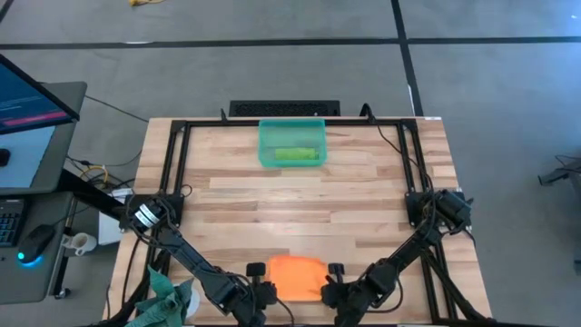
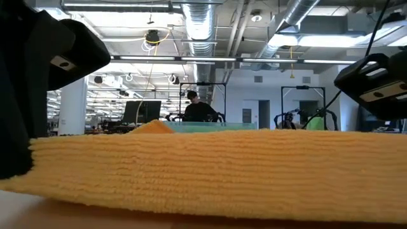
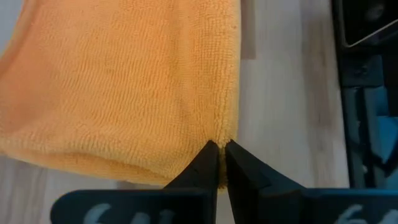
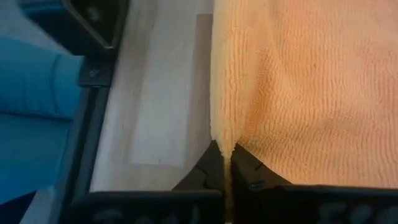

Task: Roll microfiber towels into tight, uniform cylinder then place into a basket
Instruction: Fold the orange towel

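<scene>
Two grippers, left gripper (image 3: 221,163) and right gripper (image 4: 227,163), pinch the orange towel (image 1: 298,275)

Folded orange towel (image 1: 296,276), near edge

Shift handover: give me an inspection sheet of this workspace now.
Surface: wooden table, bare in the middle.
Job's things: orange towel flat at the near edge; green towel rolled, lying in the basket at the far edge.
Clutter: teal cloth at the near left corner.
Grippers: left gripper pinches the orange towel's edge; right gripper pinches its opposite edge.
Cables: black cables along the frame.
Surroundings: monitor to the left; person far behind.
</scene>
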### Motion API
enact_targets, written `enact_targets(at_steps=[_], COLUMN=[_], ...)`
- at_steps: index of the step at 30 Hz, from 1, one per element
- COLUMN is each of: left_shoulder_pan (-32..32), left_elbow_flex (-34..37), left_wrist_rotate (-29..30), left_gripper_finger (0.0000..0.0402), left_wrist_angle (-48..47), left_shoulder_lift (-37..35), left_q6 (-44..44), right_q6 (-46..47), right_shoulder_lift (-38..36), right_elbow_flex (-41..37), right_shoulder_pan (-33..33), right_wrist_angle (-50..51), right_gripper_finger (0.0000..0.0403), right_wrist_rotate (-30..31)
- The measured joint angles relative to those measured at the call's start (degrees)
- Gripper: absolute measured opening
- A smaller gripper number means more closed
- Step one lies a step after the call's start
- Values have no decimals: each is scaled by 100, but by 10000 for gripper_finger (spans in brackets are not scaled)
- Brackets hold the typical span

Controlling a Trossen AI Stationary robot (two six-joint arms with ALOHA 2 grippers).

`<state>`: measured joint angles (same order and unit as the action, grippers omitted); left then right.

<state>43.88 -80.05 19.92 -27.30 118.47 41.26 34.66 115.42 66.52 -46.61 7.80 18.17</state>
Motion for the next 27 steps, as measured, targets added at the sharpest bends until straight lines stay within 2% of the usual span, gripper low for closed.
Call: enact_targets(at_steps=[4, 10, 21, 27], left_shoulder_pan=[-2, -2, -2, -2], left_elbow_flex=[-1, -2, -2, -4], left_wrist_rotate=[92, 285, 328, 419], left_gripper_finger=[13, 26, 103, 113], left_wrist_angle=[-37, -37, -36, -18], left_shoulder_lift=[-4, -12, -20, -21], left_q6=[1, 42, -35, -388], right_q6=[83, 181, 181, 183], right_shoulder_lift=[9, 15, 15, 15], right_elbow_flex=[0, 0, 4, 7], right_shoulder_pan=[66, 127, 127, 129], right_wrist_angle=[52, 95, 93, 92], right_gripper_finger=[11, 28, 15, 20], right_wrist_rotate=[8, -91, -87, -81])
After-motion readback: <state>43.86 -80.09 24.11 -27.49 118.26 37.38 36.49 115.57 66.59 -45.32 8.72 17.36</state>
